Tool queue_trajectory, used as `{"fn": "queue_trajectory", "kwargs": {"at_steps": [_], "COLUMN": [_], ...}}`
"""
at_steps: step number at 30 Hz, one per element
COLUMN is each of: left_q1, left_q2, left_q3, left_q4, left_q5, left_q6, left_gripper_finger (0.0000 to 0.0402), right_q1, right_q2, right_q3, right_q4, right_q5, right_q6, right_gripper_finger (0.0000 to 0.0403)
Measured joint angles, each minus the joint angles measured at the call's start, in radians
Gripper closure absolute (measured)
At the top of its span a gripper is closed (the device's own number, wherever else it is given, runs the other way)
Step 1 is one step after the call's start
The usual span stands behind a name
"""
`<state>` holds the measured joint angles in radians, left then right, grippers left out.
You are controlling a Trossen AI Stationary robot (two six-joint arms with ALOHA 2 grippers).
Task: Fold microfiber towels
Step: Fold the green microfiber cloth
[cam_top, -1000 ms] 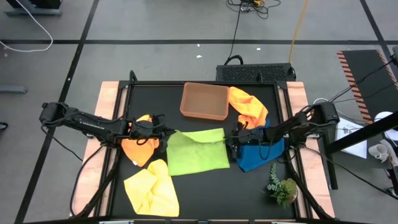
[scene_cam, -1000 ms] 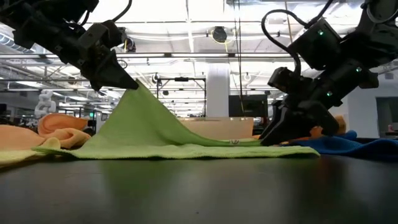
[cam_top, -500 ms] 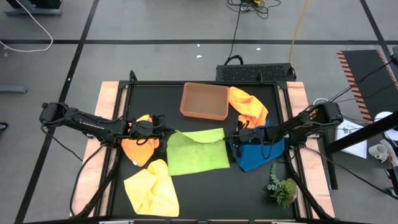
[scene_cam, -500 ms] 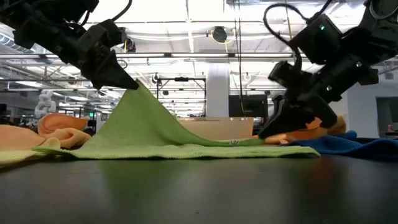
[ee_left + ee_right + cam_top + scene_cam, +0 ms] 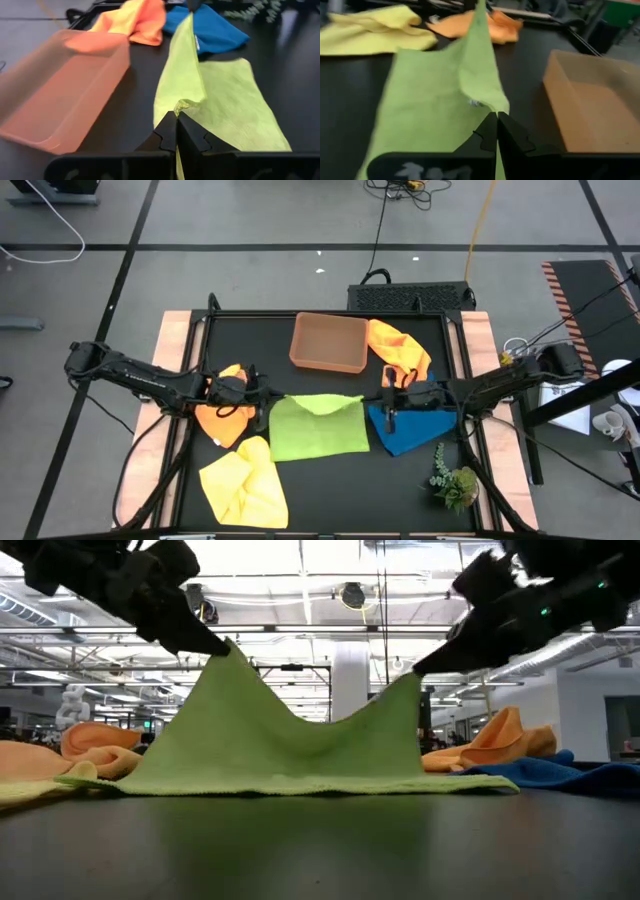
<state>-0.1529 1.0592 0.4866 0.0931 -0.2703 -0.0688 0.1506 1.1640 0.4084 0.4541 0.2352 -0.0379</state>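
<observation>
Low view: left pincer and right pincer each pinch a raised corner of the lime green towel. Its front edge lies on the desk.

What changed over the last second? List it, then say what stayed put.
The right gripper shut its fingers on the far right corner of the lime green microfiber towel and lifted it off the table. The left gripper rose slightly, keeping its corner. The towel's near edge and the other cloths stayed put.

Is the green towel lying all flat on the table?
No, the green towel is lifted at two corners by the left claw and right claw.
</observation>
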Motion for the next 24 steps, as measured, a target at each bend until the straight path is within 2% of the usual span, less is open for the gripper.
{"fn": "queue_trajectory", "kwargs": {"at_steps": [8,15,19,24], "left_q1": [-0.16,-0.297,-0.365,-0.401], "left_q2": [0.0,0.002,0.058,0.198], "left_q3": [0.001,0.001,0.001,0.001], "left_q4": [-0.086,-0.117,-0.12,-0.065], "left_q5": [-0.073,-0.081,-0.111,-0.122], "left_q6": [0.002,-0.107,-0.168,-0.236], "left_gripper_finger": [0.0396,0.0397,0.0398,0.0387], "right_q1": [0.135,0.214,0.243,0.257], "right_q2": [0.0,0.044,0.095,0.174], "right_q3": [0.0,0.0,0.0,0.0], "right_q4": [-0.034,-0.033,-0.027,0.001], "right_q5": [0.002,0.004,0.004,0.0], "right_q6": [0.065,0.143,0.187,0.216], "right_gripper_finger": [0.0403,0.0403,0.0403,0.0403]}}
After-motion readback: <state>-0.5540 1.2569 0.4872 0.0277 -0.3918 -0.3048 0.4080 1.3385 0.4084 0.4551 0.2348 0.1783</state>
